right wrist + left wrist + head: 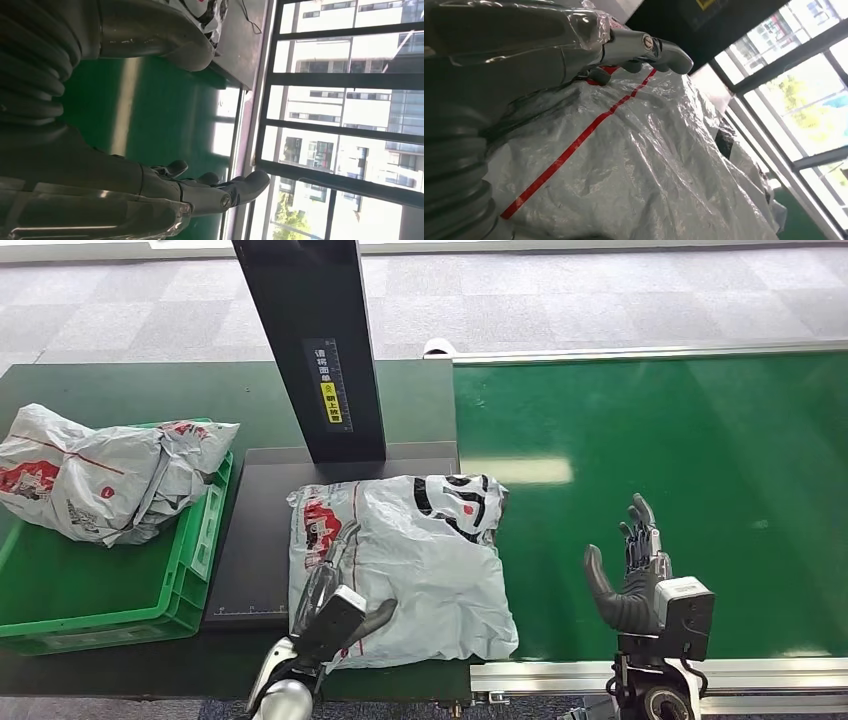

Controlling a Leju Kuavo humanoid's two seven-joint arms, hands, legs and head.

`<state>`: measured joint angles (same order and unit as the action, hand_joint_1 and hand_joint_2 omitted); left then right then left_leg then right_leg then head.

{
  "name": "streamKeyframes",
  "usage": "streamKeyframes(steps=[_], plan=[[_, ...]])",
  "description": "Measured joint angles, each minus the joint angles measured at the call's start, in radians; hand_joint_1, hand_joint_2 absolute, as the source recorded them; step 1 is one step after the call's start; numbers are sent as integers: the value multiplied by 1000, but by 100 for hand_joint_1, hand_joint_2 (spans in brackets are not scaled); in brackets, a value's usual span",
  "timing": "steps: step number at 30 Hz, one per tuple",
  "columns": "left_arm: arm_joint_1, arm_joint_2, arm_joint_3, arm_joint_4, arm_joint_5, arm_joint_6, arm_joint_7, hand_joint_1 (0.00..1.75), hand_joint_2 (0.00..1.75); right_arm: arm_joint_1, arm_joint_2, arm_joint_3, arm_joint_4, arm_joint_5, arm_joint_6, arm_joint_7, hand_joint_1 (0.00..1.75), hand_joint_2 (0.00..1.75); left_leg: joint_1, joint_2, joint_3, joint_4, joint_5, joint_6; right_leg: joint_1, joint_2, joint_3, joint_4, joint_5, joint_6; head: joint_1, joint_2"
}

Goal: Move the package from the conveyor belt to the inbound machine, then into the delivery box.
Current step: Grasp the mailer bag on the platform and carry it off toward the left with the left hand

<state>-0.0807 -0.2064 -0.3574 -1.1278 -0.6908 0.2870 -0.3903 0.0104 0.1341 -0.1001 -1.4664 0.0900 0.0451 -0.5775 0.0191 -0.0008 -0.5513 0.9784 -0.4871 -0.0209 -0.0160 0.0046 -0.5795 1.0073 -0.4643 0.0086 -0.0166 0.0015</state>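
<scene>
While the package [400, 565] already lies partly on the dark scanner plate [255, 540], its right part still over the belt [680, 490], the left hand [335, 615] rests flat on it, the right hand [630, 575] hangs open and empty, and the green box [190, 570] at nine o'clock awaits it.

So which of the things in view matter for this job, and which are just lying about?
Job:
package on the black platform
conveyor belt
inbound machine
green delivery box
left robot hand, on the package

Lying about:
second bag already in the box
</scene>
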Motion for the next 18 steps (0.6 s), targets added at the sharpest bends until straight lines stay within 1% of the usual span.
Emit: streamKeyframes(steps=[4,8,10,11,14,15,18], plan=[[-30,-22,-64,84,-136,35,73,0,175,0,10,-13,-2,3,2,0,0,175,0,0,0,0,0,0,0,0,0,0,0,0,0,0],[-69,-36,-118,175,-259,76,152,12,175,-2,17,-18,-4,4,7,1,0,175,0,0,0,0,0,0,0,0,1,0,0,0,0,0],[-95,-40,-136,233,-317,101,192,12,175,-5,21,-20,-4,6,13,3,0,175,0,0,1,0,0,0,0,0,1,0,0,0,0,0],[-107,-41,-142,260,-331,111,200,43,175,-8,23,-20,-4,7,16,3,0,175,0,0,1,0,0,0,0,0,1,0,0,0,0,0],[-134,-47,-153,320,-341,129,203,161,175,-14,28,-21,-4,8,19,5,0,175,0,0,1,0,0,0,0,0,2,0,0,0,0,0],[-140,-48,-154,333,-342,132,203,170,175,-15,30,-21,-4,8,19,6,0,175,0,0,2,0,0,0,0,0,2,0,0,0,0,0],[-153,-50,-153,358,-333,143,197,169,175,-20,34,-24,-4,11,21,9,0,175,0,0,3,0,0,0,0,0,4,0,0,0,0,0]])
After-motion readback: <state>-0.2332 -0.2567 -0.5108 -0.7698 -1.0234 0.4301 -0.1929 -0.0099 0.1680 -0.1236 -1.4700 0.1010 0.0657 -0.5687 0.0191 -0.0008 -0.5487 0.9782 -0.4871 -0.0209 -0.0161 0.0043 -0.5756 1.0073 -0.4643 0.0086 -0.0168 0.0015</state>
